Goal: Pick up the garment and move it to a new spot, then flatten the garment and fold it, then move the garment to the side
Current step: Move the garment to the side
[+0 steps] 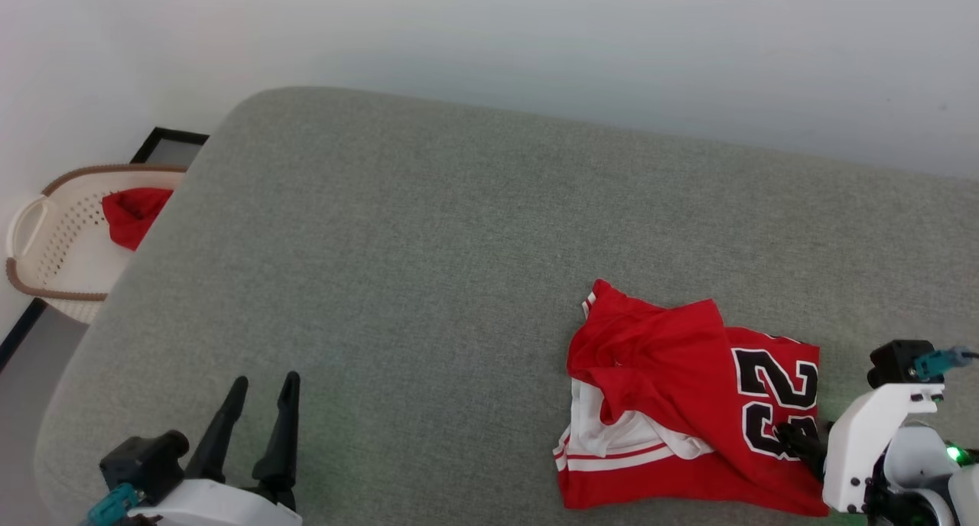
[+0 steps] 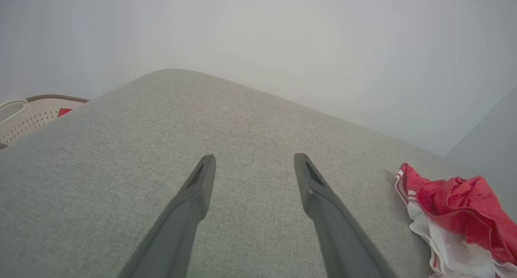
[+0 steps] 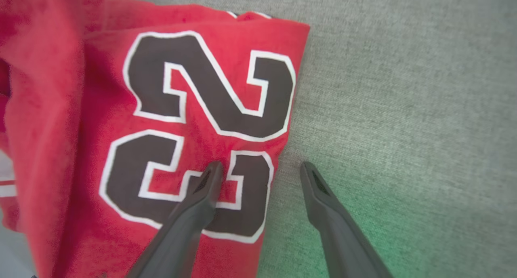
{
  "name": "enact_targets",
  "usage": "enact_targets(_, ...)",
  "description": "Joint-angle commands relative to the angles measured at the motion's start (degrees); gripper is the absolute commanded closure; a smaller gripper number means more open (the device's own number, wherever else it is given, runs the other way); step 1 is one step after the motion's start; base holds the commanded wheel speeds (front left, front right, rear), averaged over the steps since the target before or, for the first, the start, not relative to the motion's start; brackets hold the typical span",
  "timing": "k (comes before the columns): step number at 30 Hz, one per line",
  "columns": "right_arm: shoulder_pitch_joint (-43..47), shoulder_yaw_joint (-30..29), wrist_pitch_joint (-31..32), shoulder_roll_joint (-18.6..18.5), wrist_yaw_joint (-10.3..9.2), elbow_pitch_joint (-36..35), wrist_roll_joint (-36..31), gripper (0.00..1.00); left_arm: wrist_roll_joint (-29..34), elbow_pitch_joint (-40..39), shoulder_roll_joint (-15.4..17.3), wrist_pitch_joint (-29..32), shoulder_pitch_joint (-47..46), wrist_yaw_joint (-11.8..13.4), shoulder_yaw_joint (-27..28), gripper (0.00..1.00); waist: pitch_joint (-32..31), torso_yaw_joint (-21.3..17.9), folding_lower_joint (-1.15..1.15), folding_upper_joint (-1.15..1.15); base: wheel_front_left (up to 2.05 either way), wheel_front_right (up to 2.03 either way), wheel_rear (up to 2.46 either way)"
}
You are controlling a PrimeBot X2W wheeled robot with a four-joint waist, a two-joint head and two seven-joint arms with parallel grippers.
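The garment (image 1: 673, 381) is a red jersey with a black, white-outlined 23, lying loosely folded at the lower right of the grey padded surface (image 1: 459, 228), with white fabric and striped trim showing at its left. My right gripper (image 1: 799, 440) is at its right edge. In the right wrist view the right gripper (image 3: 260, 165) is open and straddles that edge: one finger (image 3: 202, 197) is over the number on the garment (image 3: 161, 108), the other is over bare grey fabric. My left gripper (image 1: 264, 384) is open and empty at the lower left, far from the garment (image 2: 452, 213).
A white perforated basket (image 1: 46, 235) stands off the surface's left end with a small plain red cloth (image 1: 134, 212) in it. A pale wall runs behind the surface. Bare grey fabric stretches between my left gripper (image 2: 254, 159) and the garment.
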Motion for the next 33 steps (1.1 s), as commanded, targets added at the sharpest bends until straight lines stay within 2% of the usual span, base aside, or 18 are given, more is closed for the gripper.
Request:
enact_targets(1,-0.33,0.01,0.69,0.32,-0.04,0.49,-0.31,0.0,0.2,0.13,-0.05,-0.22,-0.65,-0.13,0.0,0.0,0.3,0.2,0.0,0.0,0.0,0.0,0.0)
enact_targets(6,-1.81,0.16,5.79,1.97,-0.04,2.27,-0.95,0.0,0.04,0.6,-0.18,-0.23,-1.0,-0.18,-0.11,0.0,0.87,0.26,0.0,0.0,0.0,0.0,0.0)
enact_targets(7,-2.19,0.43,6.54,2.06,-0.04,2.61,-1.03,0.46,0.06,0.66,-0.22,-0.24,-1.22,-0.19,-0.19,0.0,0.92,0.34,0.0,0.0,0.0,0.0,0.0)
enact_targets(8,-2.61,0.73,6.79,2.46,-0.03,2.66,-0.68,1.0,0.01,0.74,-0.25,-0.25,-1.36,-0.2,-0.23,0.0,0.97,0.41,0.0,0.0,0.0,0.0,0.0)
enact_targets(16,-6.15,1.2,8.3,2.08,-0.01,2.82,0.05,1.0,-0.06,1.53,-0.46,-0.19,-1.73,-0.2,-0.32,0.0,0.56,0.45,0.0,0.0,0.0,0.0,0.0)
enact_targets(33,-11.33,4.27,9.41,-3.66,-0.02,-4.05,-0.94,1.0,0.44,1.17,-0.4,-0.19,-0.55,-0.24,0.16,0.0,-2.57,-2.41,0.0,0.0,0.0,0.0,0.0)
